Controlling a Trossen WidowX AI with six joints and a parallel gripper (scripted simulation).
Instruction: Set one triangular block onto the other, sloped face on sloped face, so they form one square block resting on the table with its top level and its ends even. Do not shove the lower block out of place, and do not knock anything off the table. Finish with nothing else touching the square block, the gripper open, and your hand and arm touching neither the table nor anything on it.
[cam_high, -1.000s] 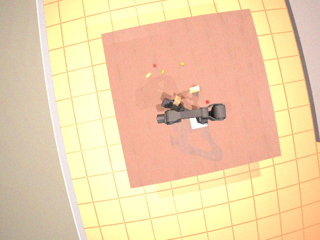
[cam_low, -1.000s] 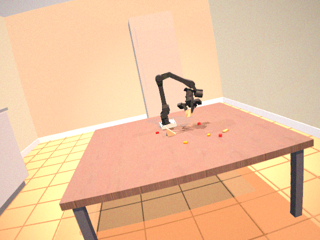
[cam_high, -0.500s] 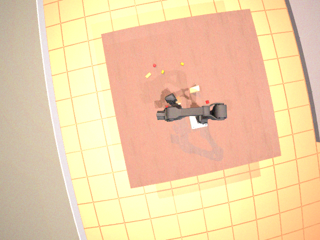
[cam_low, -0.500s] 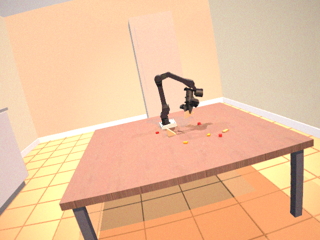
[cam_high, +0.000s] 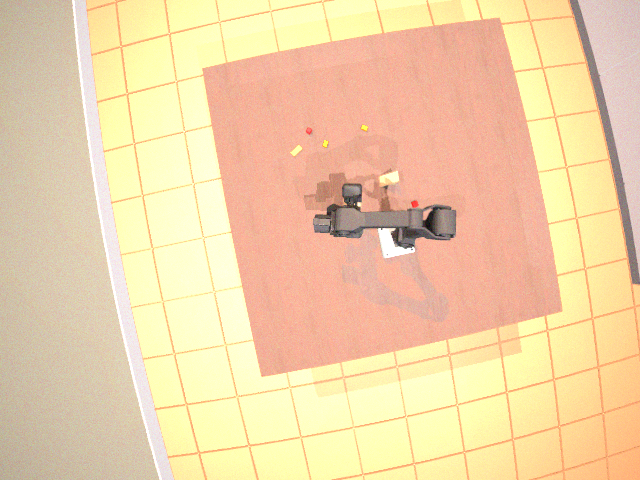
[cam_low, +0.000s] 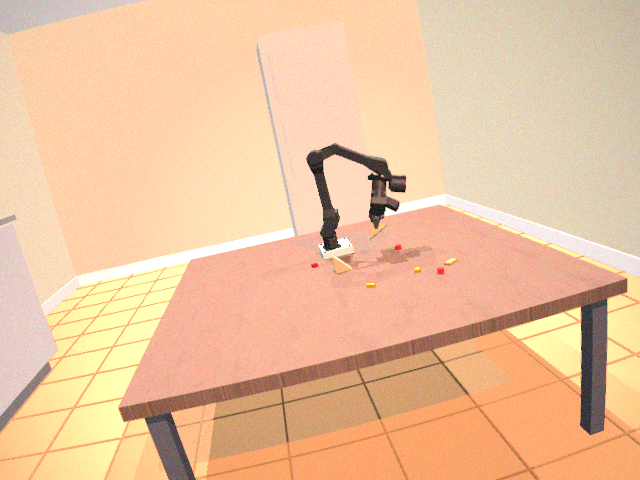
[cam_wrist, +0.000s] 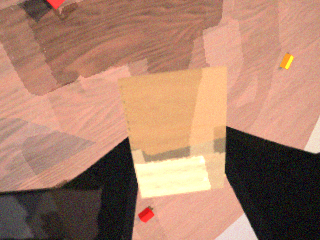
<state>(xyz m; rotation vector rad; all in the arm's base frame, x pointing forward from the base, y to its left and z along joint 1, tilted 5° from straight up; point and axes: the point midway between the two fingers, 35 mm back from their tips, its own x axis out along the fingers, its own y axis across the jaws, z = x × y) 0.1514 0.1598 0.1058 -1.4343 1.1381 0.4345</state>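
A cream triangular block (cam_high: 388, 178) (cam_low: 341, 265) rests on the table near the robot's base, with a triangular end showing in the exterior view. My gripper (cam_low: 376, 224) (cam_wrist: 174, 137) is shut on the other triangular block (cam_low: 376, 231) (cam_wrist: 172, 112), holding it by its two ends well above the table. In the exterior view the held block is to the right of the resting block, with a narrow corner pointing down. From above, the arm hides most of the held block. The resting block does not show in the wrist view, so their alignment cannot be told there.
Red pieces lie near the base (cam_high: 414, 204) (cam_low: 314, 265), beneath the gripper side (cam_low: 398, 246) and farther out (cam_high: 309, 130) (cam_low: 440, 270). Two yellow pieces (cam_high: 364, 127) (cam_high: 325, 143) (cam_low: 370, 285) (cam_low: 417, 269) and a pale yellow bar (cam_high: 296, 150) (cam_low: 450, 261) also lie on the table.
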